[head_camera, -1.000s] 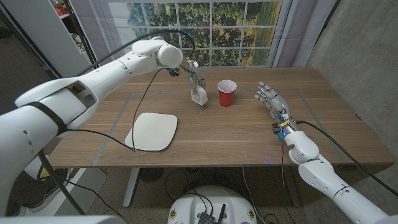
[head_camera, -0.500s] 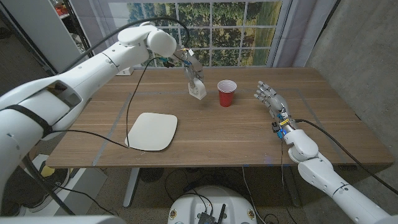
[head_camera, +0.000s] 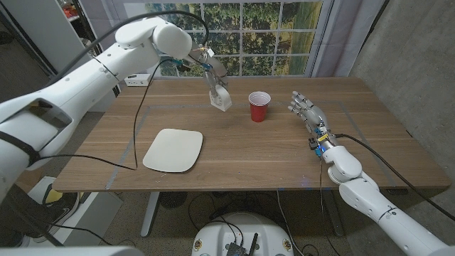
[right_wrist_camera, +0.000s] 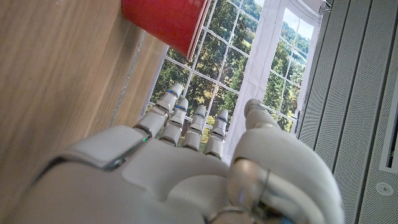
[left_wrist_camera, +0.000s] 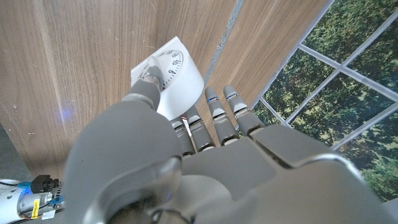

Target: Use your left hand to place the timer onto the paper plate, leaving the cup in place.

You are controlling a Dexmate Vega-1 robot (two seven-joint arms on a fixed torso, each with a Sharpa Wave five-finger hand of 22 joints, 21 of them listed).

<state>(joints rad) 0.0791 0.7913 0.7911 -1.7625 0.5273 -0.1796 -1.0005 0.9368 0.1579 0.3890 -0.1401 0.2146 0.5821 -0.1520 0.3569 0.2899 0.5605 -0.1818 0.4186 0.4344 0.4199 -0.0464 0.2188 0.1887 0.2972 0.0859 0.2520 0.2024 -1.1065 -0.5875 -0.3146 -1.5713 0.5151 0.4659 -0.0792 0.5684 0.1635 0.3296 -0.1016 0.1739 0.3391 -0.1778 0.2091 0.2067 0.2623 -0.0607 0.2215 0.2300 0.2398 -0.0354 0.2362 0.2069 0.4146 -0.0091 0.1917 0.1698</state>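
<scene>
The wooden surface [head_camera: 284, 153] carries a white paper plate [head_camera: 173, 150] and a red cup [head_camera: 259, 106]. The left hand [head_camera: 212, 77] holds the white timer [head_camera: 221, 99] up in the air, just beside the cup, its fingers [left_wrist_camera: 151, 79] closed around it. The right hand [head_camera: 310, 116] waits on the other side of the cup, fingers apart, holding nothing. This looks like the carrying step. Next, the timer needs to go away from the cup, over to the plate, then down.

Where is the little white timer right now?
In the head view the timer is held up in the left hand, above the back of the table, just left of the red cup and beyond the paper plate.
</scene>
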